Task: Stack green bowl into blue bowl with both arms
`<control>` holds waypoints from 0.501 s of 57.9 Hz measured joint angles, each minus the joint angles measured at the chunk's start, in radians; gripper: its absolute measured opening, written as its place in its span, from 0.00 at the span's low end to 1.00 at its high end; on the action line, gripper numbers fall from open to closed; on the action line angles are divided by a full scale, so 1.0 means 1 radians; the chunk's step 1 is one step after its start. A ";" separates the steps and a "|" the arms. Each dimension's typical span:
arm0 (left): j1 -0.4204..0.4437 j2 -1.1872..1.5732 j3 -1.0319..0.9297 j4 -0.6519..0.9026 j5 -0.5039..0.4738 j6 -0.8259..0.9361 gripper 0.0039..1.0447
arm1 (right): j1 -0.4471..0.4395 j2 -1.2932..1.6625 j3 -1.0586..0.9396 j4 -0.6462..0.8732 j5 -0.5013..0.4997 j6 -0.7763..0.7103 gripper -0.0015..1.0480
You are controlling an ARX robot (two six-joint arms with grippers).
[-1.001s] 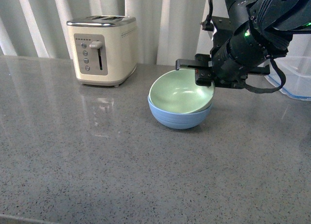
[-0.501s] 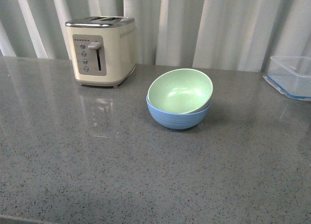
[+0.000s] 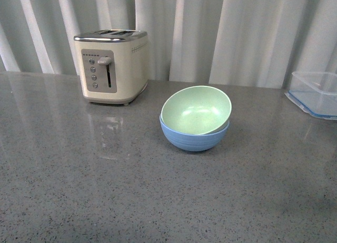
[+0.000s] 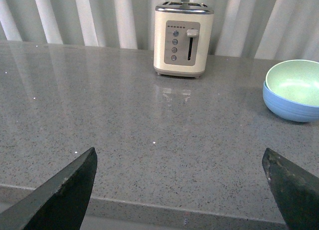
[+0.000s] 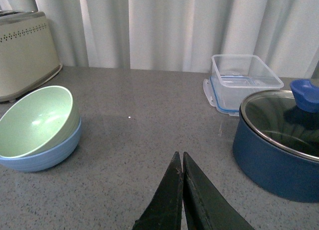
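The green bowl (image 3: pixel 196 109) sits tilted inside the blue bowl (image 3: pixel 194 137) on the grey counter, mid-table in the front view. Both bowls also show in the left wrist view, green (image 4: pixel 294 83) in blue (image 4: pixel 289 105), and in the right wrist view, green (image 5: pixel 36 120) in blue (image 5: pixel 45 157). Neither arm shows in the front view. My left gripper (image 4: pixel 180 162) is open and empty, low over the counter's near edge, far from the bowls. My right gripper (image 5: pixel 180 157) is shut and empty, apart from the bowls.
A cream toaster (image 3: pixel 112 67) stands at the back left. A clear blue-rimmed container (image 3: pixel 316 93) sits at the back right. A dark blue pot with a glass lid (image 5: pixel 279 142) stands beside it in the right wrist view. Curtains hang behind the counter.
Two seconds ago my right arm hung over the bowls at the green bowl's rim. It has since drawn back out of the front view. The bowls stay stacked.
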 joint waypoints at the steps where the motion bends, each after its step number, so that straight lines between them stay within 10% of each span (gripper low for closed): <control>1: 0.000 0.000 0.000 0.000 0.000 0.000 0.94 | -0.007 -0.006 -0.005 0.000 -0.012 0.000 0.01; 29: 0.000 0.000 0.000 0.000 0.000 0.000 0.94 | -0.058 -0.319 -0.170 -0.149 -0.051 0.000 0.01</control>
